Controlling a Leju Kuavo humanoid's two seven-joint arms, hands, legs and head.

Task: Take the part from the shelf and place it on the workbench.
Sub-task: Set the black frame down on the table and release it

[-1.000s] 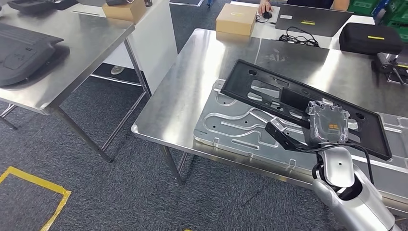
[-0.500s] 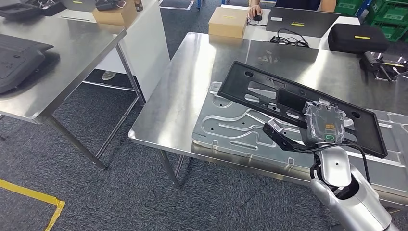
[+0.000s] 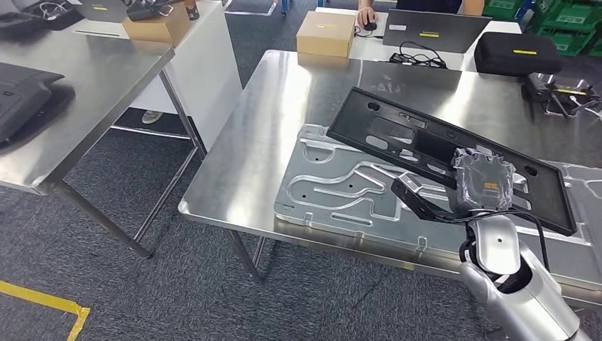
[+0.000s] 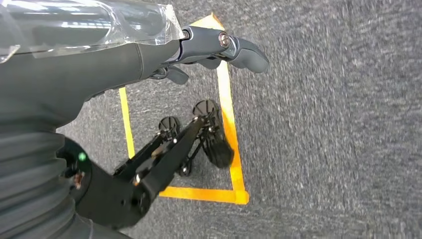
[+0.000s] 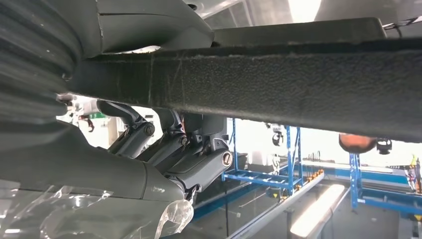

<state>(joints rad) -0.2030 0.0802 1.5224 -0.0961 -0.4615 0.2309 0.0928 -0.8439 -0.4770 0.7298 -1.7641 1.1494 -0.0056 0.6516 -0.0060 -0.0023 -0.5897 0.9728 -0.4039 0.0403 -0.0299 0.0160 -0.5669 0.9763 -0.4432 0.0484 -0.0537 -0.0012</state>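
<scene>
Part, a flat black frame with cut-outs, is tilting over the steel workbench, its far end lying toward eleven o'clock and its near edge sitting in my right hand. I am seeing that hand clamping the frame's near edge at about four o'clock in the head view; from the wrist, the thumb is lying on one face of the black panel and the darker fingers are curling against the other. Beneath the frame a ribbed metal plate is lying flat on the workbench. My left hand is hanging over grey carpet with yellow tape lines; nothing is sitting in it, though I cannot tell how its fingers are lying. A cardboard box is sitting at twelve o'clock, beyond the workbench.
</scene>
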